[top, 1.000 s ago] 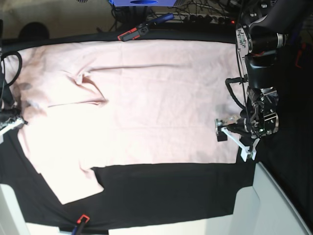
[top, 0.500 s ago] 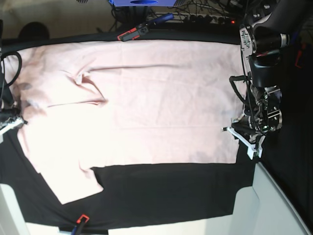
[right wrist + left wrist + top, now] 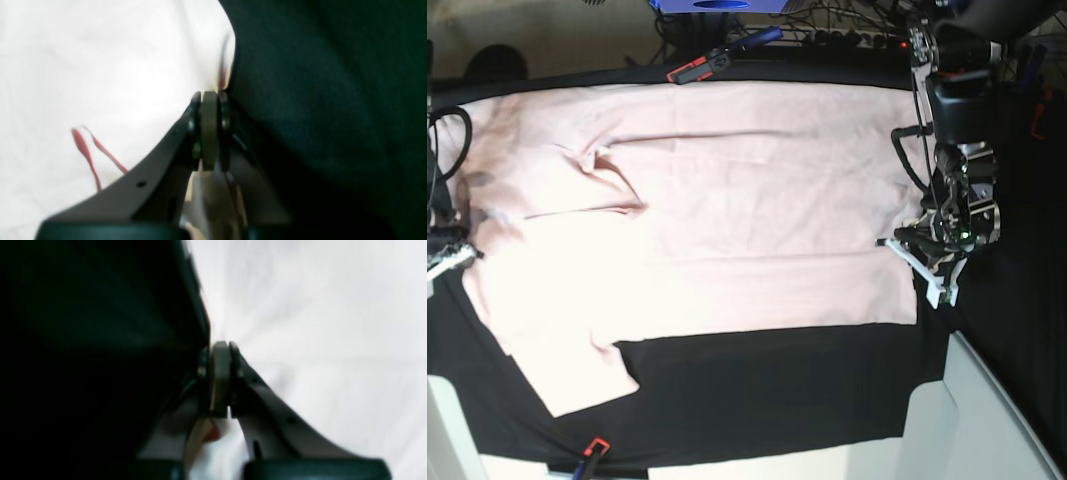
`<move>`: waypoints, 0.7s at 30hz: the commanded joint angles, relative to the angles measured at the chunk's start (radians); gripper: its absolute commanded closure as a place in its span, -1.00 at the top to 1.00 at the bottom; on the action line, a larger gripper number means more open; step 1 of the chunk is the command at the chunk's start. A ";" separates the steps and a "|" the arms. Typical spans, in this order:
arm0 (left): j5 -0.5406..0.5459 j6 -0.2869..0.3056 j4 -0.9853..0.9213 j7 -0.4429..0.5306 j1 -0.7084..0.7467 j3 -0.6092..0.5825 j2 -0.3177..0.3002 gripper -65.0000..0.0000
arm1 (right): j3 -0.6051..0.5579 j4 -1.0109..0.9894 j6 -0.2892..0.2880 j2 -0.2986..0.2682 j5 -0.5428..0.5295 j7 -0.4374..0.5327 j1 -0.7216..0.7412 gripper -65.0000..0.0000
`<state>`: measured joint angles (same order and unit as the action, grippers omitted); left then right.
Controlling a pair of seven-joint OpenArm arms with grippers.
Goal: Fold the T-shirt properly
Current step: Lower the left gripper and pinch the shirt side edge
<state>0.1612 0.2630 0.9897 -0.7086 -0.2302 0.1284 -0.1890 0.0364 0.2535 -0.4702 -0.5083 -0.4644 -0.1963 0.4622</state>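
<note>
Now spread flat on the black table cloth [image 3: 767,390]: pale pink T-shirt [image 3: 727,200]. Clamped on its two side edges, jaws together: left gripper [image 3: 909,243], right gripper [image 3: 210,96]. Best lifted evenly, slowly, keeping fabric taut.

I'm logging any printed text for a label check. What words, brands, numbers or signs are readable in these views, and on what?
None can be read.
T-shirt: the plain pink side faces up in the base view, no lettering shows.
Red marks on the T-shirt in the right wrist view: blurred strokes, not legible as text.
Red and black clamp at the table's far edge: no readable label.
</note>
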 commanded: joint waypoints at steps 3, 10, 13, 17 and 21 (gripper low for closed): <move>0.002 0.006 0.076 -0.001 -0.007 0.001 -0.011 -1.00 | 0.107 0.020 -0.003 -0.028 -0.007 0.021 0.027 -1.00; 0.002 0.006 0.087 0.004 -0.007 0.001 -0.010 -1.00 | 0.132 0.020 -0.003 -0.031 -0.004 0.019 0.027 -1.00; 0.002 0.006 0.148 0.002 0.010 0.001 -0.008 -1.00 | 0.133 0.020 -0.003 -0.040 -0.004 0.019 0.027 -1.00; 0.002 0.006 0.248 0.000 0.036 0.001 0.007 -1.00 | 0.138 0.020 -0.009 -0.043 -0.004 0.019 0.027 -1.00; 0.002 0.006 0.308 0.000 0.074 0.001 0.013 -1.00 | 0.135 0.020 -0.009 -0.043 -0.004 0.019 0.025 -1.00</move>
<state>0.1570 0.2630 1.2755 -0.7280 -0.1360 0.1280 -0.1665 0.1680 0.2573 -0.4793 -0.5213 -0.4568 -0.2070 0.4622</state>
